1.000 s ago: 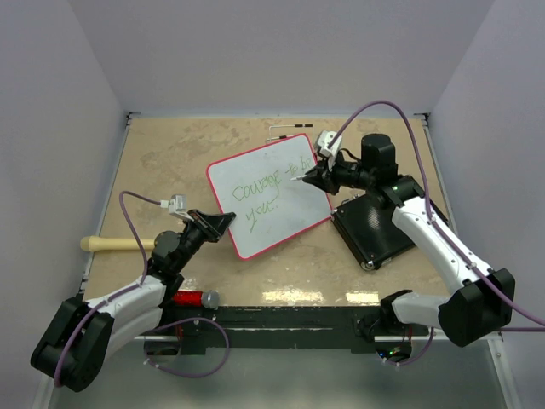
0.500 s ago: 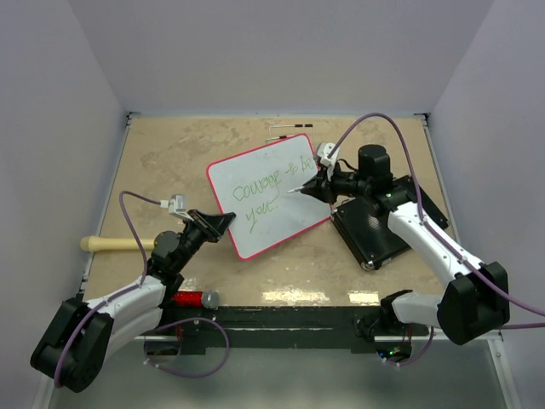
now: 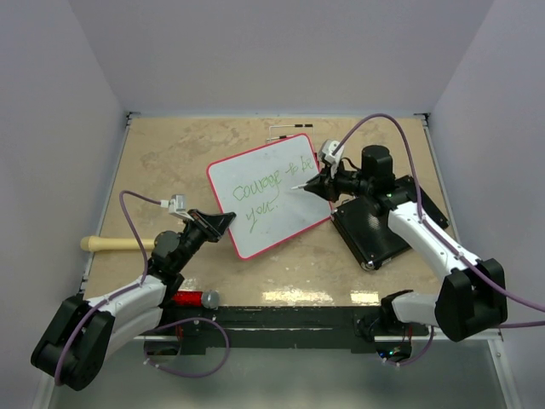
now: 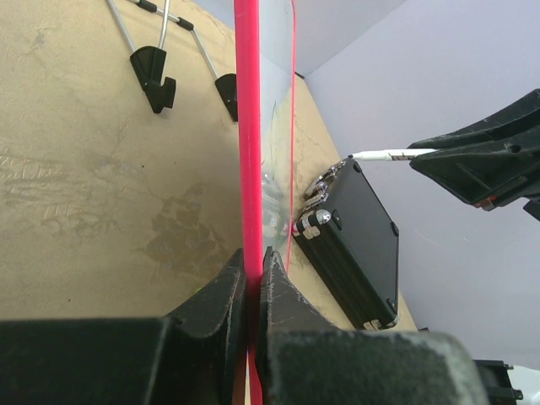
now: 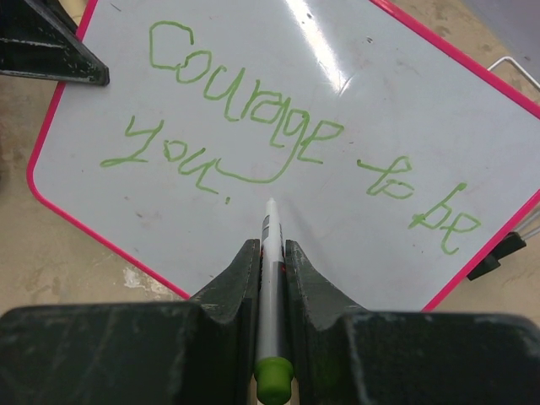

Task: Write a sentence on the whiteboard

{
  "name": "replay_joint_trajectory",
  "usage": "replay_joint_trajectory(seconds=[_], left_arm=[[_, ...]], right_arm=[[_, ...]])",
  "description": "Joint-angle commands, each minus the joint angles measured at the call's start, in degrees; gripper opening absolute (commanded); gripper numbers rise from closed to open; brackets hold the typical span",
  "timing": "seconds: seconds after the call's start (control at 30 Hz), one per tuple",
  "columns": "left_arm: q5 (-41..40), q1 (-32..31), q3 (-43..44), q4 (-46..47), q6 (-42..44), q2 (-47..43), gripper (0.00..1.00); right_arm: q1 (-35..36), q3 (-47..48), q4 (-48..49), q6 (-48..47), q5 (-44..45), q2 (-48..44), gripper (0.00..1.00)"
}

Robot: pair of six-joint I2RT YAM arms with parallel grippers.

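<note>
Objects around the whiteboard (image 3: pixel 271 196) number four. One black case (image 3: pixel 375 226) lies flat just beside the board's right lower edge, under the right arm. One pale wooden stick (image 3: pixel 115 244) lies at the left edge of the worktop (image 3: pixel 170 153), well apart from the board. One red cylinder with a grey cap (image 3: pixel 192 298) sits at the near edge beside the left arm. One thin black-and-white item (image 3: pixel 288 130) rests at the far edge behind the board.

The single whiteboard is held up over mid-worktop by the left end effector, turned at an angle, with two black feet (image 4: pixel 156 67) showing behind it in the left wrist view. It bears two lines of green writing, "Courage to be" above "you".

The left end effector (image 3: pixel 228 220) is pressed together on the board's red rim about midway along the left edge. The right end effector (image 3: pixel 317 184) pinches one marker (image 5: pixel 270 278), which points at the board below the first line. From the left wrist view its tip looks just clear of the surface.
</note>
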Motion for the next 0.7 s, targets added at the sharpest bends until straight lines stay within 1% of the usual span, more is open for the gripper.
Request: replay_joint_trajectory(seconds=[0.0, 0.27, 0.37, 0.47, 0.5, 0.67], left_arm=[[2.6, -0.58, -2.9, 1.41, 4.82, -0.27, 0.0], [2.78, -0.58, -2.9, 1.59, 4.64, -0.36, 0.0], [2.78, -0.58, -2.9, 1.59, 4.64, -0.53, 0.0], [2.78, -0.58, -2.9, 1.5, 4.64, -0.45, 0.0], [2.78, -0.58, -2.9, 1.5, 4.64, -0.36, 0.0], [3.04, -0.58, -2.9, 2.38, 4.47, 0.69, 0.0]], right_arm=[[-0.33, 2.35, -0.02, 0.16, -1.0, 0.92, 0.0], [-0.33, 2.62, -0.11, 0.43, 1.9, 1.97, 0.0], [-0.24, 2.62, -0.9, -0.36, 0.49, 1.89, 0.0], [-0.06, 0.43, 1.46, 1.48, -3.8, 0.4, 0.0], [0.02, -1.06, 3.21, 2.26, -4.08, -0.56, 0.0], [0.38, -2.13, 3.58, 2.1, -4.17, -0.92, 0.0]])
